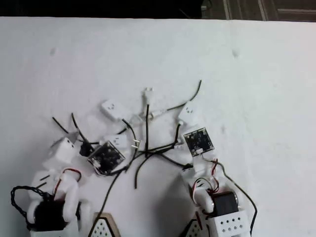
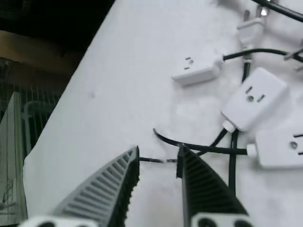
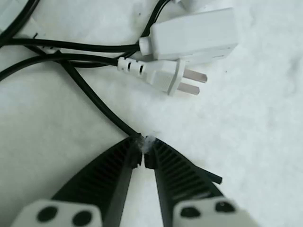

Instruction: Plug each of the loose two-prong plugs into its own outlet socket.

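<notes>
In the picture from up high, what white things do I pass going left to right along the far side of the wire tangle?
first socket → plug → second socket

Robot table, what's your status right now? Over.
Left end effector open over a cord end. Right end effector shut, tips at a black cord. White plug loose beside an outlet. Tangled cords crowd the middle.

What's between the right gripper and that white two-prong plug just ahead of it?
In the right wrist view, bare table lies between the right gripper and the plug; a black cable runs off beside that stretch.
</notes>
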`<action>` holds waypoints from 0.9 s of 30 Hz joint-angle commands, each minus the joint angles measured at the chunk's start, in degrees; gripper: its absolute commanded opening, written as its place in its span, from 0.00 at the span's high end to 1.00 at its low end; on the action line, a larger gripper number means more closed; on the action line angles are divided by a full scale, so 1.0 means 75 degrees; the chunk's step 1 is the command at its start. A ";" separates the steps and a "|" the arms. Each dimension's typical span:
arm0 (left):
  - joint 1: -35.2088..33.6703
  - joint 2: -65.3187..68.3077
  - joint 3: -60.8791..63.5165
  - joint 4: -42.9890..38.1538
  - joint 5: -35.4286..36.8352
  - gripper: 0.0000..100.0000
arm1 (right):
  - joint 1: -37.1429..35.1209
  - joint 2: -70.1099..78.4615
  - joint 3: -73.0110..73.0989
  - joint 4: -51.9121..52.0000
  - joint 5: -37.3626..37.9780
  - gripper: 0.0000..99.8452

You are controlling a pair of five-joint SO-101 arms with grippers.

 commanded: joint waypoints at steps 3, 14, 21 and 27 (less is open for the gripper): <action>0.0076 0.0053 -0.0633 0.0774 -0.0410 0.84 | 0.0076 -0.0076 0.0082 0.0041 0.0070 0.98; 0.0311 0.4261 -0.2930 0.1102 -0.0387 0.84 | 0.0076 -0.0076 0.0082 0.0041 0.0070 0.98; 0.1026 0.7203 -0.4044 0.1102 -0.0399 0.80 | 0.0076 -0.0076 0.0082 0.0041 0.0070 0.98; 0.1377 0.8387 -0.3974 0.0844 -0.0692 0.72 | 0.0076 -0.0076 0.0082 0.0041 0.0070 0.98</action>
